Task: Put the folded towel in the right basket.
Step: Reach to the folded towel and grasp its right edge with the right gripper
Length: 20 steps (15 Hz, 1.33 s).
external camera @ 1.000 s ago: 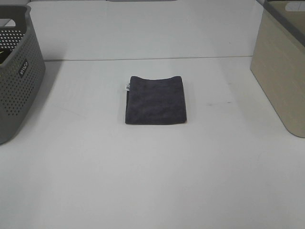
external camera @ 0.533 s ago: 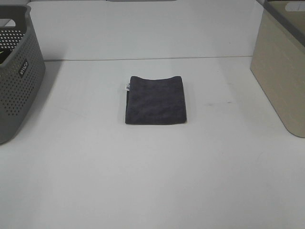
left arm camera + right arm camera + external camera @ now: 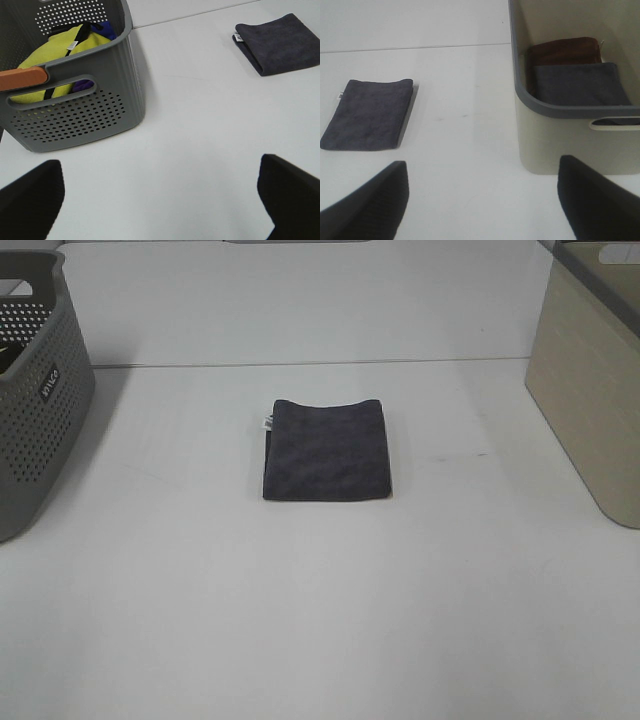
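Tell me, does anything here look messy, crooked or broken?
Nothing stands out. The folded towel lies flat and square on the table. The right basket holds neatly folded cloths; the grey left basket holds a loosely bunched yellow cloth, untidy but contained. No spill or damage shows.
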Each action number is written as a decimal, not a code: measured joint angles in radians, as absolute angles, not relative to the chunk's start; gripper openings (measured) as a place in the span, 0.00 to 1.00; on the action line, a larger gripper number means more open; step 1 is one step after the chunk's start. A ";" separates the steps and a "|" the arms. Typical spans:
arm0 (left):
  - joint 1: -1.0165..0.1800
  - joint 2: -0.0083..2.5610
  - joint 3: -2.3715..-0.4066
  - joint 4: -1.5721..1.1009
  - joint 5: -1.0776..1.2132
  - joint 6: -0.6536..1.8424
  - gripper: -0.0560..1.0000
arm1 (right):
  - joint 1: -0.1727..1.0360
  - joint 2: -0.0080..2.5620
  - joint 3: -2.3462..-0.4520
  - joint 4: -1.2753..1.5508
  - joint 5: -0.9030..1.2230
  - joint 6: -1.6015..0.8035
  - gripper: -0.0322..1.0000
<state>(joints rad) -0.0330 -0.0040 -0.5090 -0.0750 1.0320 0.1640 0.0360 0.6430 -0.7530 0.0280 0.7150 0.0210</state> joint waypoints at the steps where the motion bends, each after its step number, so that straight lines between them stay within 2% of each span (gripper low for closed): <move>1: -0.033 -0.004 -0.509 -0.075 1.032 0.164 0.99 | 0.036 0.733 -0.808 0.029 0.714 0.020 0.76; 7: -0.033 -0.004 -0.509 -0.075 1.032 0.164 0.99 | 0.036 1.186 -1.129 0.046 0.714 0.012 0.76; 11: -0.033 -0.004 -0.509 -0.075 1.032 0.164 0.99 | 0.038 1.396 -1.285 0.271 0.722 -0.154 0.76; 12: -0.033 -0.004 -0.509 -0.075 1.032 0.164 0.99 | 0.073 1.473 -1.312 0.361 0.716 -0.266 0.76; 16: -0.033 -0.004 -0.509 -0.075 1.032 0.164 0.99 | 0.232 1.646 -1.355 0.385 0.667 -0.318 0.76; 20: -0.033 -0.004 -0.509 -0.075 1.032 0.164 0.99 | 0.280 1.871 -1.473 0.408 0.703 -0.269 0.76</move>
